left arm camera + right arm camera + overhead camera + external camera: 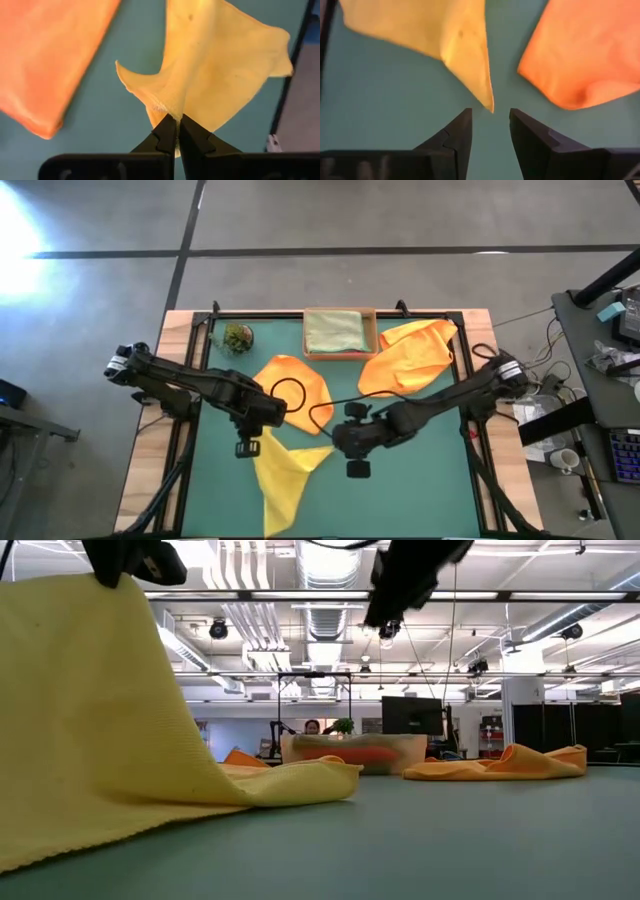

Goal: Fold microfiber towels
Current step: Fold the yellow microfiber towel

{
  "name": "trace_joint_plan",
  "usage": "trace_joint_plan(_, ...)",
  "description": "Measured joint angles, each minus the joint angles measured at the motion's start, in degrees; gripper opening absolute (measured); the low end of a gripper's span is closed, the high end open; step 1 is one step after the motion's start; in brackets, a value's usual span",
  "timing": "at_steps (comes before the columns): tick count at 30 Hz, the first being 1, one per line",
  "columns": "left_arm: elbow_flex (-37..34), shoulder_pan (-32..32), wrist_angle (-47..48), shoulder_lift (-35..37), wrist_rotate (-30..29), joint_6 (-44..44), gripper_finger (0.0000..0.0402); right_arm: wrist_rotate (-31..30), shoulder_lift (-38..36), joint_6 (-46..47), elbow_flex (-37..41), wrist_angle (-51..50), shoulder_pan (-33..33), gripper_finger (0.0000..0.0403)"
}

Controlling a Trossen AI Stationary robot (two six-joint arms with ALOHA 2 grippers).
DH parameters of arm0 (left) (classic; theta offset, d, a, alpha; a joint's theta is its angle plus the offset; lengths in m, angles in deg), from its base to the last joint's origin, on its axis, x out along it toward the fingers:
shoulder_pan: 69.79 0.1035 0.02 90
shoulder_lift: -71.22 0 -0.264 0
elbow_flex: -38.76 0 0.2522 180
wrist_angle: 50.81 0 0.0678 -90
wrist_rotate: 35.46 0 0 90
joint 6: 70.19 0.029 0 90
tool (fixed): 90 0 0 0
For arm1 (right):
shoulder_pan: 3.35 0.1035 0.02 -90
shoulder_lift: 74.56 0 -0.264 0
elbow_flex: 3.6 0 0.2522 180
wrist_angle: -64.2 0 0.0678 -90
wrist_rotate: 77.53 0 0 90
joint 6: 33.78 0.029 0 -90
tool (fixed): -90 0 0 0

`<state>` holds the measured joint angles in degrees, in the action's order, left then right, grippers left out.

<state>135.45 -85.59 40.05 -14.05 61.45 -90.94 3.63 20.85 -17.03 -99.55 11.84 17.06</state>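
Note:
A yellow towel (pixel 280 475) lies on the green mat (pixel 420 490) near the front, with its left corner raised. My left gripper (pixel 248 446) is shut on that corner, as the left wrist view (pixel 177 124) shows. My right gripper (pixel 357 468) is open and hangs above the mat beside the towel's right corner (pixel 490 102), touching nothing. An orange towel (pixel 292 388) lies at mid-table, and another (pixel 412 352) lies bunched at the far right. A pale sage green towel (pixel 334 330) lies folded in the tan tray (pixel 372 332). My left gripper pinches the yellow towel's left corner (pixel 167 107) between its two fingers, at their free ends. The fingers come from above and point down. The corner is lifted clear (pixel 90 600); the cloth slopes down from it and the rest lies on the mat (pixel 290 780).
A small green plant-like object (pixel 238 337) sits at the far left of the mat. A black cable (pixel 300 405) loops over the mid-table orange towel. The mat's dark frame (pixel 470 380) borders the sides. Bare mat lies at the near right.

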Motion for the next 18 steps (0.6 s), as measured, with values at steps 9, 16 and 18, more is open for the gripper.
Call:
trace_joint_plan(9,0.0,0.0,0.0,-0.1,-1.8,0.0,0.0020,6.5,6.2,-5.3,0.7,3.5,-3.3,0.0116)
trace_joint_plan(16,0.0,0.0,0.0,-0.1,-1.8,0.0,0.0086,9.4,9.7,-5.8,1.0,7.1,-5.5,0.0114)
trace_joint_plan(18,0.0,0.0,0.0,-0.1,-1.8,0.1,0.0103,10.4,10.4,-5.8,1.0,7.7,-6.0,0.0113)
